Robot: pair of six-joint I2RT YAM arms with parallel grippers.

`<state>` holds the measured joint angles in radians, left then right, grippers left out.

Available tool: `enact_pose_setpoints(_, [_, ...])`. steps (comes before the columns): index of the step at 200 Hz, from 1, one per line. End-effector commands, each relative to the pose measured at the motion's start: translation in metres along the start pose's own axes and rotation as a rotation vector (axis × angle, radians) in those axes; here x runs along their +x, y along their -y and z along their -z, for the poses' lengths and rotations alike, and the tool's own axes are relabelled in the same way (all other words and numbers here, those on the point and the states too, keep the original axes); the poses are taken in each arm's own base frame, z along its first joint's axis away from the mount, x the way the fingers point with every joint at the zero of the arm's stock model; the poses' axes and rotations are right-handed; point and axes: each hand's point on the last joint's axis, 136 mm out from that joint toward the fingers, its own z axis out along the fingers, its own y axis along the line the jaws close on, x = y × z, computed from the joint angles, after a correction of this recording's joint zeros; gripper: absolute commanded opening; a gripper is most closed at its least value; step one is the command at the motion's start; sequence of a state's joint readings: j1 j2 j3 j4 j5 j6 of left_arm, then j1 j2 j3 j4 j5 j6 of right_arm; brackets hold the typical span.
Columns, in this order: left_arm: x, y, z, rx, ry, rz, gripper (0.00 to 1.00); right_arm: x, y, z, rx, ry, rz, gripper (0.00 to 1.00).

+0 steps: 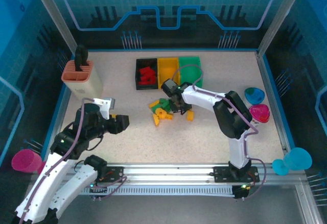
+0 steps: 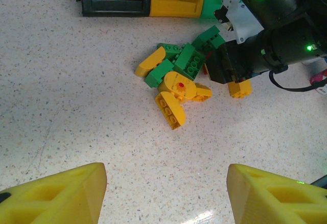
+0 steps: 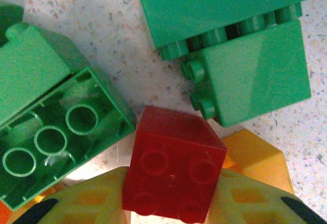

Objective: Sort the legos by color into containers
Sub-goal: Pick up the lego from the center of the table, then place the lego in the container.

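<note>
Right gripper (image 3: 171, 196) looks clamped on the small red square plastic brick (image 3: 173, 170), which sits in the pile mid-table. We judge the brick light, rigid and slick, so grip the flat sides, not the studs. The hollow green plastic brick (image 3: 51, 132) and the stacked green bricks (image 3: 240, 55) crowd it, and a yellow brick (image 3: 258, 157) lies just beside it. The black rectangular plastic bin (image 1: 138, 76) behind the pile holds reds. Left gripper (image 2: 166, 198) has its fingers apart, well clear.
</note>
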<state>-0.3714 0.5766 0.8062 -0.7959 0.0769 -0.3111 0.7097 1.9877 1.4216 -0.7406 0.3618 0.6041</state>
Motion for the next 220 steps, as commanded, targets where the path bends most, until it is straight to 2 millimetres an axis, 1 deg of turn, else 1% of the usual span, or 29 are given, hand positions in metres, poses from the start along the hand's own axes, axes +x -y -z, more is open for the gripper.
enact_pose_setpoints(1, [0.000,0.004,0.000,0.021,0.005,-0.022,0.65,-0.004,0.005,0.034,0.032,0.064,0.000,0.36])
enact_pose_setpoints(15, [0.000,0.004,0.000,0.022,0.005,-0.021,0.65,-0.007,0.006,0.048,0.037,0.094,0.010,0.36])
enact_pose_setpoints(30, [0.000,0.004,-0.001,0.024,0.006,-0.021,0.65,-0.014,0.001,0.065,0.026,0.137,0.032,0.36])
enact_pose_setpoints(44, [0.000,0.005,-0.001,0.026,0.007,-0.021,0.65,-0.022,-0.010,0.081,-0.010,0.177,0.057,0.37])
enact_pose_setpoints(56, [0.000,0.005,-0.001,0.027,0.006,-0.021,0.65,-0.033,-0.022,0.093,-0.057,0.225,0.078,0.38])
enact_pose_setpoints(77, [0.000,0.005,-0.001,0.027,0.006,-0.021,0.65,-0.050,-0.042,0.106,-0.131,0.273,0.101,0.38])
enact_pose_setpoints(100, [0.000,0.005,-0.002,0.028,0.004,-0.022,0.65,-0.071,-0.057,0.112,-0.154,0.297,0.126,0.38])
enact_pose_setpoints(152, [0.002,0.006,-0.004,0.034,-0.004,-0.025,0.64,-0.115,-0.095,0.116,-0.224,0.331,0.182,0.39])
enact_pose_setpoints(197, [0.002,0.003,-0.004,0.020,-0.005,-0.031,0.64,-0.147,-0.119,0.101,-0.269,0.336,0.185,0.40])
enact_pose_setpoints(203, [0.002,0.003,-0.004,0.019,-0.003,-0.030,0.64,-0.150,-0.122,0.097,-0.276,0.334,0.184,0.40])
enact_pose_setpoints(210, [0.002,0.003,-0.004,0.018,-0.002,-0.031,0.64,-0.157,-0.124,0.100,-0.289,0.350,0.176,0.40])
enact_pose_setpoints(212, [0.002,0.003,-0.004,0.017,-0.002,-0.030,0.64,-0.156,-0.126,0.091,-0.284,0.337,0.179,0.39])
enact_pose_setpoints(220, [0.002,0.003,-0.004,0.017,-0.002,-0.031,0.65,-0.160,-0.128,0.084,-0.284,0.339,0.175,0.40])
